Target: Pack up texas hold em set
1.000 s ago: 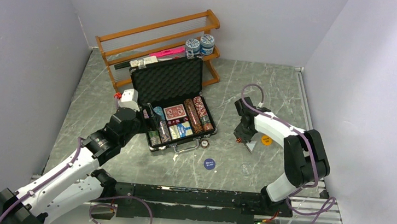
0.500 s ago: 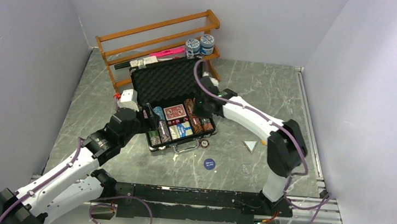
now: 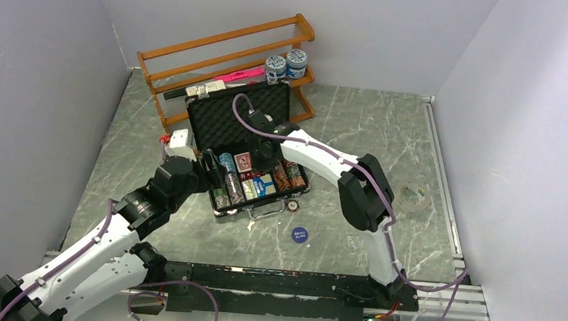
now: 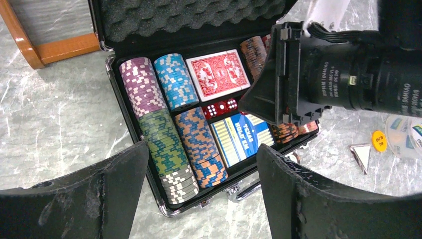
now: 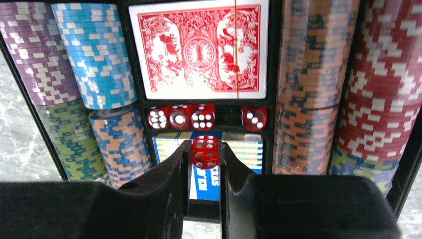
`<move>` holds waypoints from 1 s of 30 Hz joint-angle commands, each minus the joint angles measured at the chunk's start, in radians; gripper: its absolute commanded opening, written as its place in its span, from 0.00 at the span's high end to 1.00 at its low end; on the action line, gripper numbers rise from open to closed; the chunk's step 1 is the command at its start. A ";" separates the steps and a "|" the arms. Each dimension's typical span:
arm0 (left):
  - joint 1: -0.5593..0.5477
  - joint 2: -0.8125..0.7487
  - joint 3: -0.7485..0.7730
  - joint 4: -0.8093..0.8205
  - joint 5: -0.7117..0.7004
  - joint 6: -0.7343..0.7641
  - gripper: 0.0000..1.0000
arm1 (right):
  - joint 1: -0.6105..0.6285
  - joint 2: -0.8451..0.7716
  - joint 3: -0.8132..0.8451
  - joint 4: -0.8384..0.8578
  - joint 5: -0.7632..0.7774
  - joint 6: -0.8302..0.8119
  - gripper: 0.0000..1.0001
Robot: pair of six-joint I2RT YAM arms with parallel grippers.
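Right hand and die now above case

The top external camera looks down from high above and behind the arm bases toward the far wall. It takes in the whole table, with the open briefcase small in its frame. The left wrist camera sits close off the briefcase's near left corner and looks slantwise across its tray, past the left claw. The right wrist camera hangs very near over the briefcase's middle, facing almost straight down past the right claw. All three views share the briefcase's tray.
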 commanded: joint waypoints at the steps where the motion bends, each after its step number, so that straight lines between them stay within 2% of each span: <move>1: -0.003 -0.016 0.019 0.003 -0.019 0.000 0.16 | -0.002 0.040 0.097 -0.023 0.029 -0.092 0.79; 7: -0.003 -0.021 0.019 -0.006 -0.022 -0.002 0.15 | -0.003 0.080 0.131 -0.048 0.047 -0.124 0.79; 30: -0.003 -0.016 0.017 -0.009 -0.027 0.001 0.15 | -0.006 0.099 0.085 -0.007 0.059 -0.107 0.77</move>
